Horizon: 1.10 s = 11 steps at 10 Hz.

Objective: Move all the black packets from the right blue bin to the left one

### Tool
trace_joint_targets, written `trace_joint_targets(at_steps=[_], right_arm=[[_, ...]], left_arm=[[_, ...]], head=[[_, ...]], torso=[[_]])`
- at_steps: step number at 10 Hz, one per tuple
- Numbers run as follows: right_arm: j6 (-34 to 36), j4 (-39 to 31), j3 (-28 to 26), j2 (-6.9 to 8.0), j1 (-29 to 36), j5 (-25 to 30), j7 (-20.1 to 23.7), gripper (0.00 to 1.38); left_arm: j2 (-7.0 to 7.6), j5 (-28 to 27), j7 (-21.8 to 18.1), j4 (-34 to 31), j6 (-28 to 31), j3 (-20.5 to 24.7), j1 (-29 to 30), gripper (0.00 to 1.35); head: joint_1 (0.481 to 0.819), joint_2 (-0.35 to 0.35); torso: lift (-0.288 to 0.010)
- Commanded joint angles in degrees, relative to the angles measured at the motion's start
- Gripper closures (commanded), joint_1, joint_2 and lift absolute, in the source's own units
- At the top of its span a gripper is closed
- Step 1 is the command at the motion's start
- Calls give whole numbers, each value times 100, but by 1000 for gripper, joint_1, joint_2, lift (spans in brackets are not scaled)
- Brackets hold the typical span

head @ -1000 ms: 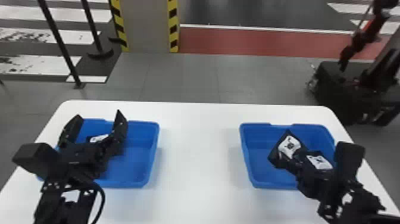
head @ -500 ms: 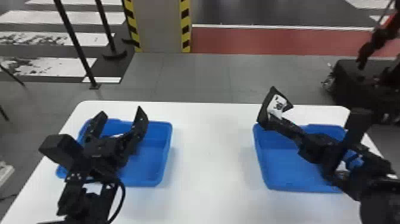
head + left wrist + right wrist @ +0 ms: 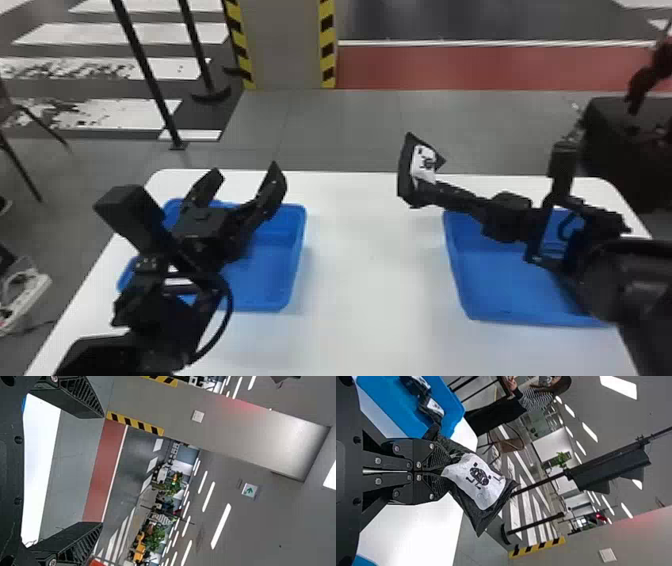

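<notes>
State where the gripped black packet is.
In the head view, the black packet is in the right gripper, seen against the far edge of the table, just left of the right blue bin.

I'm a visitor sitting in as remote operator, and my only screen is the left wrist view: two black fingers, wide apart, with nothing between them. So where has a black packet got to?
Observer: One black packet is in the right gripper, whose fingers are shut on one end of it.

Operator: Ah, the other claw! And where is it holding that?

Observer: The head view shows it raised between the two blue bins, nearer the right bin than the left bin.

Operator: Is anything inside the left bin?

Observer: Yes. The right wrist view shows at least two white-labelled packets lying in it.
</notes>
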Motion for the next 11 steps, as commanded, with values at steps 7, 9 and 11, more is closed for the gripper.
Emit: trace_joint_targets(at_steps=[7,9,11], right_arm=[[382,203,1616,83,-604,-181,268,1138],[424,231,1941,83,-647,-383,268,1138],[438,273,2073,74,-703,-436,268,1138]], left_arm=[[156,-133,-452,-107,1881,115,-633,73],[156,-133,-470,-107,1951,167,-591,88],[156,-107,-470,-107,2092,185,-591,98]], head=[[695,174],[695,196],[695,229]], torso=[[-110],[-110],[-110]])
